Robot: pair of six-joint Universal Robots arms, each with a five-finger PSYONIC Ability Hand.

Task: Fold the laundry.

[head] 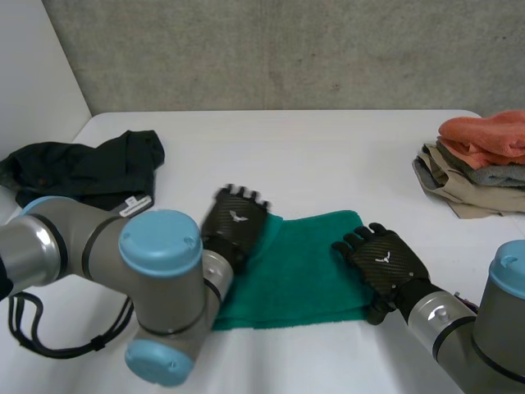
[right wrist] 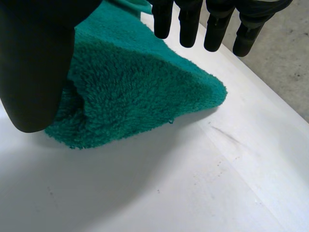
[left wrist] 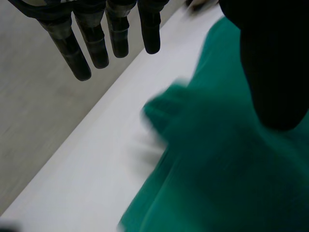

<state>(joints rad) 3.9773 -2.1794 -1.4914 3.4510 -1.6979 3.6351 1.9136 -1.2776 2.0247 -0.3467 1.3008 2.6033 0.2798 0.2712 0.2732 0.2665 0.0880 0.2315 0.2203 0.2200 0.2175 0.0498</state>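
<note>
the green towel [head: 302, 264] lies mid-table [head: 328, 160], its long axis running hand to hand. the left hand [head: 235, 223] is over its left end and the right hand [head: 385, 261] over its right, both with fingers straight, holding nothing.

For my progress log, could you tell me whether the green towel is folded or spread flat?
Folded, it seems: the green towel lies doubled, two layers showing at its corner.
</note>
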